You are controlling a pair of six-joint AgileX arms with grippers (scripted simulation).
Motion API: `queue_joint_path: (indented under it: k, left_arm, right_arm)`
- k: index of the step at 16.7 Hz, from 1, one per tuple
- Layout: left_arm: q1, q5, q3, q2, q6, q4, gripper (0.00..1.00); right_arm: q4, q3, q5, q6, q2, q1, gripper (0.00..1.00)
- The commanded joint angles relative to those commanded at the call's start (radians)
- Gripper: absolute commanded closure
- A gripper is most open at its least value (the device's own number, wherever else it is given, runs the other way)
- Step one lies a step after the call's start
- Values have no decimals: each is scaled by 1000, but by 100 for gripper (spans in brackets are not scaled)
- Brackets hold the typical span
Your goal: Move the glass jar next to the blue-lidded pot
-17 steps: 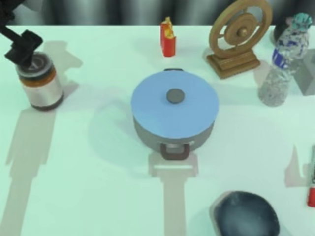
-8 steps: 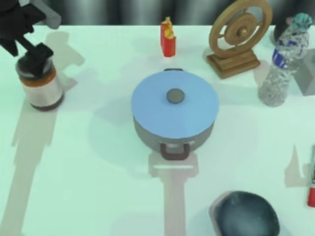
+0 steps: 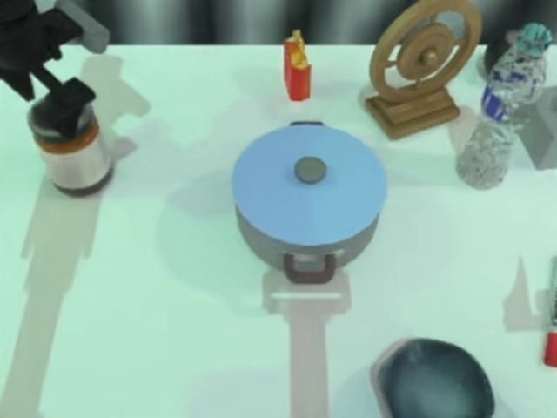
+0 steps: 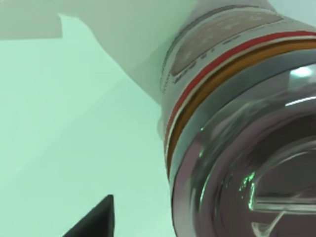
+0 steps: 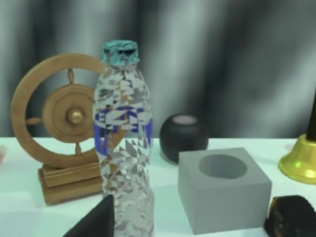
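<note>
The glass jar (image 3: 77,152), with a dark lid, orange band and white label, stands upright at the table's left side. My left gripper (image 3: 63,97) is open and sits low over the jar's lid. In the left wrist view the jar (image 4: 237,133) fills the frame very close up. One dark fingertip (image 4: 96,222) shows beside it with a gap of bare table between; the other finger is hidden. The blue-lidded pot (image 3: 309,187) stands at the table's middle, well apart from the jar. My right arm is parked off the table's right; one fingertip (image 5: 96,222) shows.
At the back stand a red fries box (image 3: 297,68), a wooden wheel ornament (image 3: 424,61) and a crinkled plastic bottle (image 3: 503,109). A grey block (image 5: 222,187), a black round speaker (image 5: 183,137) and a brass bell (image 5: 301,160) sit behind the bottle. A dark bowl (image 3: 435,379) is front right.
A second ago my left gripper was at the lid's left edge; it has swung round and moved right over the lid. In the last half second nothing has moved.
</note>
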Motion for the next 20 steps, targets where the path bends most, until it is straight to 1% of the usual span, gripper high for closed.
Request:
queue_joint_path:
  k: [3, 8, 10, 14, 20]
  left_arm:
    - [-4, 0, -41, -9, 3, 37, 0]
    - [-5, 0, -247, -45, 2, 196, 0]
    - [-5, 0, -295, -53, 2, 240, 0]
    - [-5, 0, -302, -54, 2, 247, 0]
    - [-5, 0, -302, -54, 2, 247, 45]
  right_arm:
    - [0, 0, 0, 0, 0, 0, 0]
    - [0, 0, 0, 0, 0, 0, 0]
    - [0, 0, 0, 0, 0, 0, 0]
    - [0, 0, 0, 0, 0, 0, 0]
    - [0, 0, 0, 0, 0, 0, 0]
